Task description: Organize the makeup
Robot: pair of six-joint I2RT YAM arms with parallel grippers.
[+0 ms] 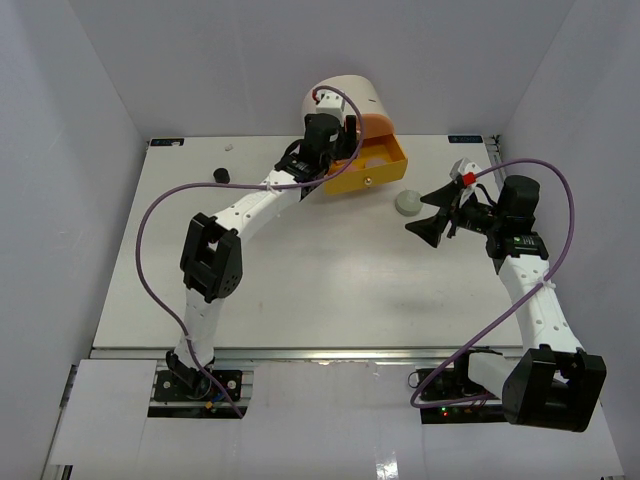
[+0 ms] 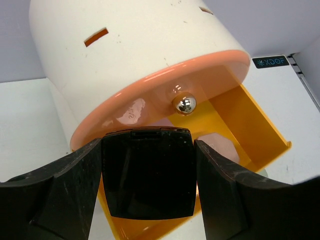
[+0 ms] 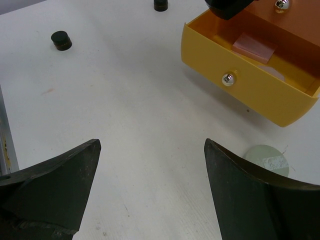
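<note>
My left gripper (image 2: 147,146) is shut on a black square compact (image 2: 148,175), which sits flat between both fingers above the open yellow drawer (image 2: 257,131). A pink square palette (image 3: 254,47) lies inside that drawer. A grey-green round compact (image 1: 408,202) lies on the table just right of the drawer. My right gripper (image 3: 152,145) hovers open over bare table, with that round compact (image 3: 267,160) beside its right finger. One small black jar (image 3: 61,40) stands far left on the table and another (image 3: 160,5) sits at the back edge.
The big cream cylindrical box (image 1: 350,100) stands at the back centre, its orange drawer (image 2: 150,97) with a chrome knob (image 2: 184,104) closed above the pulled-out yellow one. White walls close in the table on the left, back and right.
</note>
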